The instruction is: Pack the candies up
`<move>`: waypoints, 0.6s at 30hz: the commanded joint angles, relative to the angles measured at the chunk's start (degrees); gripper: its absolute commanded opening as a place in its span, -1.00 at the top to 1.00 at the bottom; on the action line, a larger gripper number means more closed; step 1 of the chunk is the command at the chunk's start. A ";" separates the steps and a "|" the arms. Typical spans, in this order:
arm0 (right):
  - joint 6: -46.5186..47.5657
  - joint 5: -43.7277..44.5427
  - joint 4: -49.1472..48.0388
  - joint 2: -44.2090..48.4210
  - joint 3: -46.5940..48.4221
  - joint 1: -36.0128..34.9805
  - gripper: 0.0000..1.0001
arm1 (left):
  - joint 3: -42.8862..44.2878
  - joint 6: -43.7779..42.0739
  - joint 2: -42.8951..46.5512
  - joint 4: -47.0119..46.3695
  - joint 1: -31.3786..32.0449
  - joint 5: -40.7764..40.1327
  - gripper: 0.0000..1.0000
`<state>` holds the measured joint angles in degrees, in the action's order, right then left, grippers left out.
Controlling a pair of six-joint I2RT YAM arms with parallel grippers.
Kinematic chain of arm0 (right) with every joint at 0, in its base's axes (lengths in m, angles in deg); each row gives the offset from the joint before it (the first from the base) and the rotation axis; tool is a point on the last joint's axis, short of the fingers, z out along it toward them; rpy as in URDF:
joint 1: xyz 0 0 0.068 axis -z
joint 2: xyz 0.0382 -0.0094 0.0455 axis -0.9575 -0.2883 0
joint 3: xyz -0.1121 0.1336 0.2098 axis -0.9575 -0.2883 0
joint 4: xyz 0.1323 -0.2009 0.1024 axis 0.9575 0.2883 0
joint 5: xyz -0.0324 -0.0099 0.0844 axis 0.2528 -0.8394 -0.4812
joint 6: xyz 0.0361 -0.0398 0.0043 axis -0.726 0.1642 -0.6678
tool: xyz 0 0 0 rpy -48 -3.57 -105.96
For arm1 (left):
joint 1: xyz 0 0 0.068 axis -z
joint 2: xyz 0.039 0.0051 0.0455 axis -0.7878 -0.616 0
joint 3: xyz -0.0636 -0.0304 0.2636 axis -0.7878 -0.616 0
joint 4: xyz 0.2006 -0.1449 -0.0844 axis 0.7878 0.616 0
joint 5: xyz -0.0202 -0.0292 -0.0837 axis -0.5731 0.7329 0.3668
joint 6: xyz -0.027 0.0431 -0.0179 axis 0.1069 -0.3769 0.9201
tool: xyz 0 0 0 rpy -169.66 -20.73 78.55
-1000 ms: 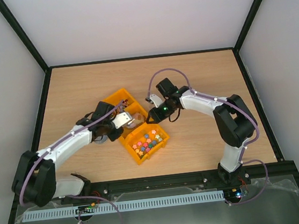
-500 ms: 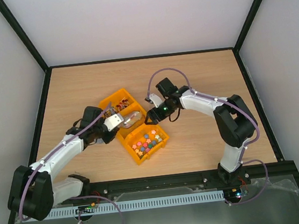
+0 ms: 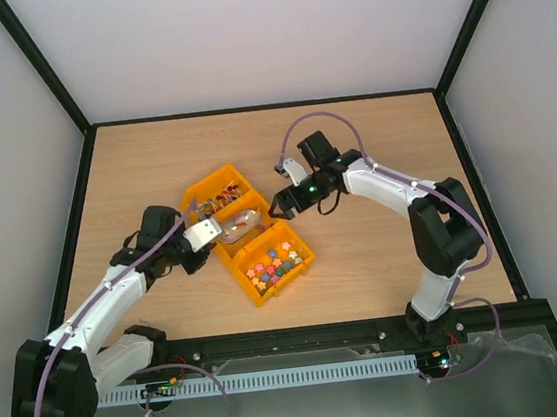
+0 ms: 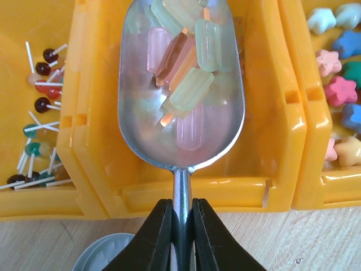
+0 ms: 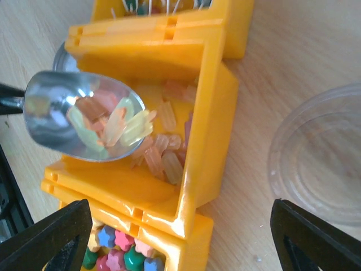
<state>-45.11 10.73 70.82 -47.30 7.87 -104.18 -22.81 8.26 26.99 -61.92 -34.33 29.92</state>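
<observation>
- Early, seemingly: nothing yet in the clear tub [image 5: 316, 147] on the counter [image 5: 293, 39]
- Heaped in the scoop [image 4: 138, 107] over the middle yellow bin [image 4: 271, 147]: pastel candies [image 4: 192, 90], more loose below
- Pinched narrow on the scoop's handle: left tool [image 4: 181, 217]; spread wide, empty, beside the tub: right tool [image 5: 180, 231]
- Long axis handle-to-bowl, bowl pointing away from the left tool, toward the tub
- Left: carrying over, tipping out

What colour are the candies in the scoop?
Candies: translucent pale green, pink and orange; left wrist view shows best.

Three bins [image 4: 287, 130], one scoop [image 4: 135, 116], one tub [image 5: 321, 152]
</observation>
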 commanded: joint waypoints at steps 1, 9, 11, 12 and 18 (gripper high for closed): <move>-0.13 -0.72 1.93 1.50 3.97 1.90 -0.79 | 4.59 0.38 1.12 2.20 -0.51 4.09 0.95; -0.89 -0.23 2.26 0.66 8.63 4.74 -0.83 | 12.20 -0.32 -2.73 6.26 -0.25 5.01 0.95; -1.75 -0.06 2.19 -0.03 9.45 6.05 -0.86 | 13.93 -0.55 -4.30 6.84 0.01 4.67 0.95; -2.02 -0.28 2.25 -0.34 9.75 6.72 -0.87 | 14.70 -0.77 -5.03 7.07 0.20 4.49 0.95; -3.88 -1.97 1.88 -1.39 10.01 10.84 -1.00 | 18.74 -3.79 -9.75 7.65 2.18 1.96 0.95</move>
<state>-47.01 10.71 70.87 -47.54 16.64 -95.74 -7.57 6.93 19.73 -55.43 -33.04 32.15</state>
